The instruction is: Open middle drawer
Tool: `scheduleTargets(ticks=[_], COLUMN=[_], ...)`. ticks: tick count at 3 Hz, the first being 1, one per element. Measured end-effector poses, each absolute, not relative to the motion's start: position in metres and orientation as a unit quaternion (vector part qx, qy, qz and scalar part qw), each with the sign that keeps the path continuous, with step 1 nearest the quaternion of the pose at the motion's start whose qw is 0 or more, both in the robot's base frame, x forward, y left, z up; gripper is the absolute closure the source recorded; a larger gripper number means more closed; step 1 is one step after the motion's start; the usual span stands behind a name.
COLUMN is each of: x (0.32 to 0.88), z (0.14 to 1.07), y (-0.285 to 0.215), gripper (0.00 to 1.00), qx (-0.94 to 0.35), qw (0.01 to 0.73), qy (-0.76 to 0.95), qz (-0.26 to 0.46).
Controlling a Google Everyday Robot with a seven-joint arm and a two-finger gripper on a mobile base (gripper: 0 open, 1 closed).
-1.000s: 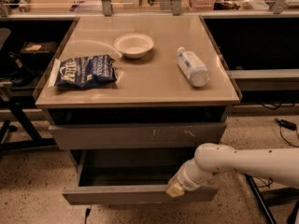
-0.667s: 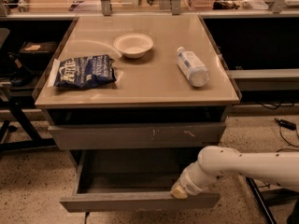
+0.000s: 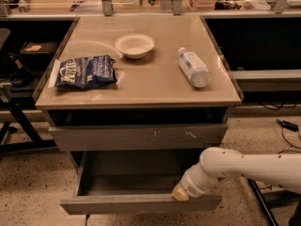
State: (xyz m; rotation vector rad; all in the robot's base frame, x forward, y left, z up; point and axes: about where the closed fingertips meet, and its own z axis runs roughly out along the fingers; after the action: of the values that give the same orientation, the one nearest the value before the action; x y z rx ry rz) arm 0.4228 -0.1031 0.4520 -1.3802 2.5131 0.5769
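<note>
The middle drawer [image 3: 136, 203] is a wide, shallow grey drawer with a plain flat front. It stands pulled well out from the cabinet, and its smooth grey tray [image 3: 131, 182] shows inside. My gripper [image 3: 180, 195] is at the end of the white arm, which reaches in from the right. It sits at the top edge of the drawer front, right of centre. Above it is the top drawer front [image 3: 138, 136], grey with white scratch marks, which is shut.
On the tan tabletop [image 3: 150, 86] lie a blue chip bag [image 3: 84, 72], a white bowl [image 3: 134, 45] and a plastic bottle [image 3: 194, 67] on its side. Dark shelving flanks the cabinet on both sides. Cables lie on the speckled floor at right [image 3: 287, 126].
The middle drawer has slid further out toward the camera, and the gripper and arm have moved with its front edge.
</note>
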Motion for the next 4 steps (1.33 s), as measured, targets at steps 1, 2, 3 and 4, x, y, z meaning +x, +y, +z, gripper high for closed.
scheduleTargets(ticks=[1,2,3,4], x=[0.423,0.411,0.411,0.388], z=[0.453,0.449,0.453,0.447], y=[-0.103,-0.106,-0.106,-0.113], gripper=[1.00,1.00,1.00,1.00], qx=[-0.469,-0.459,-0.459,-0.442], qw=[0.108,0.096,0.095,0.076], qy=[0.854,0.859,0.859,0.867], qz=[0.196,0.205,0.205,0.216])
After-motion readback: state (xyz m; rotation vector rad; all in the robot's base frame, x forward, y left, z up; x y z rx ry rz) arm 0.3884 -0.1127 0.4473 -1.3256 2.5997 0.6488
